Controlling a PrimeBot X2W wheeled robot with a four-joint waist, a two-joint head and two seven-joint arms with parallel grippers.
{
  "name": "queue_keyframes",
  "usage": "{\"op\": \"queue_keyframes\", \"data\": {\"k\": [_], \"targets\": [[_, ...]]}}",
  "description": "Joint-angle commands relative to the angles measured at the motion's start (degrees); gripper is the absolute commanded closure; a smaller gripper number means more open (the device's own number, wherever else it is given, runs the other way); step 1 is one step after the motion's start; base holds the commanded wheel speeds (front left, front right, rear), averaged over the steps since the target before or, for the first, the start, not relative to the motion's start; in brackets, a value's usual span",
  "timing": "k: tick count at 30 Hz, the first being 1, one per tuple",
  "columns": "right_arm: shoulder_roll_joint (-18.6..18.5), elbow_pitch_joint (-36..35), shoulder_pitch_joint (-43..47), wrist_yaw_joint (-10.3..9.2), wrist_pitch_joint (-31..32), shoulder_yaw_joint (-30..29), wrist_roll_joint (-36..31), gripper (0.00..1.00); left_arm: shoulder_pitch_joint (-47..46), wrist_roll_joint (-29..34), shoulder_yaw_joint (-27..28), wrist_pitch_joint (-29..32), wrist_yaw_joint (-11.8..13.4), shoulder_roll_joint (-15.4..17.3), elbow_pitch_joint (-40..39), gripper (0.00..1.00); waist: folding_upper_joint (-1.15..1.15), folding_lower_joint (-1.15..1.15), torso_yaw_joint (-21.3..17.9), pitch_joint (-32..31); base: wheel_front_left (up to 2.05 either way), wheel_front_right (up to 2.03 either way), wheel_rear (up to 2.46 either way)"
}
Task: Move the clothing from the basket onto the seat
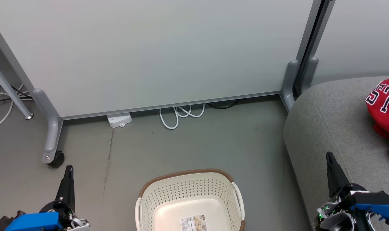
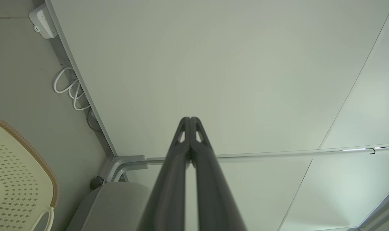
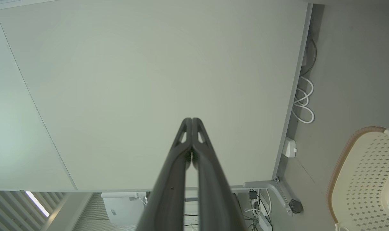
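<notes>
My left gripper (image 1: 69, 170) and right gripper (image 1: 330, 157) are pinched closed, empty. The red lettered fabric clothing (image 1: 385, 109) lies bunched on the big grey upholstered seat (image 1: 329, 118). The cream perforated plastic basket (image 1: 188, 192) looks bare. The clothing seems light and floppy, so I'd pinch a raised fold.

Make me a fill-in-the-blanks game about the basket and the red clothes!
1. The red clothing lies on the grey ____.
2. The cream basket stands on the ____.
3. The left gripper and the right gripper are both ____.
Missing words: seat; floor; shut.
</notes>
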Motion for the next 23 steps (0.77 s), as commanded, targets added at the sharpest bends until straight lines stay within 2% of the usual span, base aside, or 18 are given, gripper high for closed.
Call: {"op": "queue_keyframes", "data": {"k": [1,23], "targets": [[0.13,0.05,-0.6,0.0,0.17,-0.07,0.2,1.0,-0.7,-0.17,0.08,0.18,-0.42,0.31,0.0,1.0,0.0,0.0,0.0,0.0,0.0,0.0,0.0],[0.13,0.05,-0.59,0.0,0.16,-0.06,0.21,1.0,-0.7,-0.17,0.07,0.17,-0.42,0.32,-0.01,1.0,0.0,0.0,0.0,0.0,0.0,0.0,0.0]]}}
